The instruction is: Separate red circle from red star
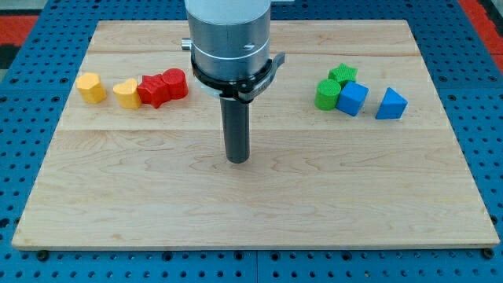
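Near the counter's [259, 212] left edge toward its top, the glossy red circle [175, 82] sits touching the lumpy red star [154, 90], which touches a yellow heart-like block [126, 93], while the rod's tip [237, 160], with no gripper, rests mid-counter, well apart from them.

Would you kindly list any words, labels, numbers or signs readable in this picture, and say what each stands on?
None: no text shows on the wooden board, the red circle, the red star, the other blocks, the arm's metal housing or my tip.
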Robot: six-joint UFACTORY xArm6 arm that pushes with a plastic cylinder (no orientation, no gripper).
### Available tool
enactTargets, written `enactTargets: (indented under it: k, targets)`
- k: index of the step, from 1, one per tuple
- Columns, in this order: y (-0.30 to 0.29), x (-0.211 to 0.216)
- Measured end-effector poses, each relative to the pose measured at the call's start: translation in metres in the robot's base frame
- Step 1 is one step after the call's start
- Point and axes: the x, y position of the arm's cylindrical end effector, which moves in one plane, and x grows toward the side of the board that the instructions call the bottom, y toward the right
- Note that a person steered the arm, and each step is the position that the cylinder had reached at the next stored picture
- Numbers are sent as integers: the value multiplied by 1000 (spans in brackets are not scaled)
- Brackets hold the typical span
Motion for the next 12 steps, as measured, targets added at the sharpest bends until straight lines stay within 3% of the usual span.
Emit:
enactTargets:
  k: [1,3,4,6,7,9,11,12]
  targets:
    - [-1,0]
    - [-122,-2]
    - [-142,-46]
    - [-218,-65]
    - [-199,-56]
    - [-162,-81]
    - [-162,-102]
    - [-159,-88]
